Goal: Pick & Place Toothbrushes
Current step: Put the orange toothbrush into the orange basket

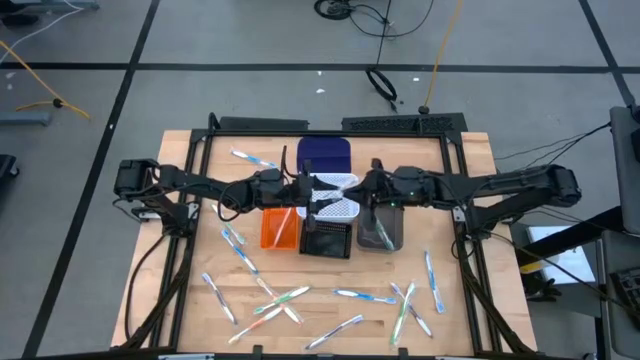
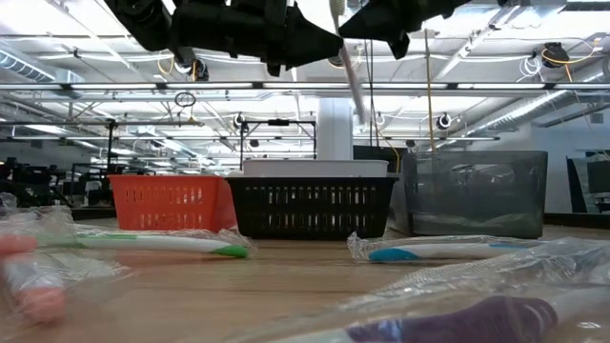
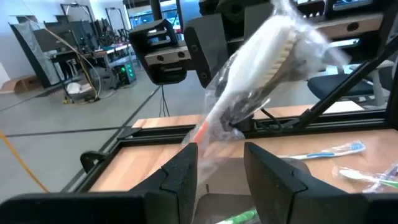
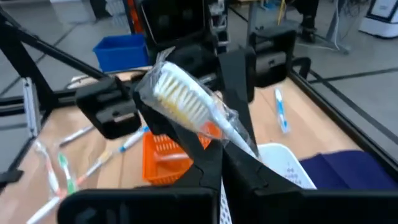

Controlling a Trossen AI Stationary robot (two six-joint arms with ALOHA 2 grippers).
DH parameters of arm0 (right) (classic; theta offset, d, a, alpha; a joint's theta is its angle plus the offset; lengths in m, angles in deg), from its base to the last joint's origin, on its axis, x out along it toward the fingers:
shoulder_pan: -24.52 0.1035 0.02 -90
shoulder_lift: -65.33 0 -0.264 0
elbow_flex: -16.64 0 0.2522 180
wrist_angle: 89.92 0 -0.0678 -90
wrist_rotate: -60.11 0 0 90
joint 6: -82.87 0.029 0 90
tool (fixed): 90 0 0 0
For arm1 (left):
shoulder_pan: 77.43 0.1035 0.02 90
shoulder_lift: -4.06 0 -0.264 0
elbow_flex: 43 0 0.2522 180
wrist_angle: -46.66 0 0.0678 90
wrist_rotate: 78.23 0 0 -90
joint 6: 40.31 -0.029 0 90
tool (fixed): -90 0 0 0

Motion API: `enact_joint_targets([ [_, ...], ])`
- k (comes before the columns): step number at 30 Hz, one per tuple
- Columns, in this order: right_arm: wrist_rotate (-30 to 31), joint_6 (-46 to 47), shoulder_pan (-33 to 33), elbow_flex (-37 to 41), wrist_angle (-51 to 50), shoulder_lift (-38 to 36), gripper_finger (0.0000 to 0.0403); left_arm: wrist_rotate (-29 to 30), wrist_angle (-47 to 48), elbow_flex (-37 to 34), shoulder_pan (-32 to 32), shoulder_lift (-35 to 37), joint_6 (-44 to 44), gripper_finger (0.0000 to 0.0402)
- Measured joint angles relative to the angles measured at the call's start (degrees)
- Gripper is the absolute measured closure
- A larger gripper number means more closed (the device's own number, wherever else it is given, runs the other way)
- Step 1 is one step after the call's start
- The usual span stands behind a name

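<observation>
A toothbrush [image 4: 181, 93] in a clear wrapper, white with an orange accent, is held in the air over the bins, bristle head up. My right gripper [image 4: 222, 158], reaching in level from the table's right, is shut on it. My left gripper [image 3: 221, 165] faces it from the left and is open. Its fingers stand on either side of the wrapper's lower part [image 3: 208, 177]; I cannot tell whether they touch it. In the low view the handle [image 2: 354, 84] slants down below both grippers. Several wrapped toothbrushes [image 1: 365, 296] lie flat on the near half of the table. My right gripper pinches the wrapped toothbrush between its two shut fingers below the head [image 4: 214, 134]. The fingers come level from the table's right and lie across the brush. It stands tilted, head above the fingers, handle hanging below, clear of the bins.
Below the grippers stand an orange bin [image 1: 280, 228], a black bin [image 1: 327, 240], a grey bin [image 1: 383, 230] and a white bin [image 1: 340, 208], with a blue bin [image 1: 325, 155] behind them. One more toothbrush [image 1: 255, 160] lies at the far left. A dark frame edges the table.
</observation>
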Motion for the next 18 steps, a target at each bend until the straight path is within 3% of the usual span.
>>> enact_joint_targets([
  [18, -1.32, -1.38, 0.02, -0.02, 6.58, 1.19, 0.0403, 0.42, 0.04, 0.00, -0.02, 0.00, 0.07, 0.0268],
])
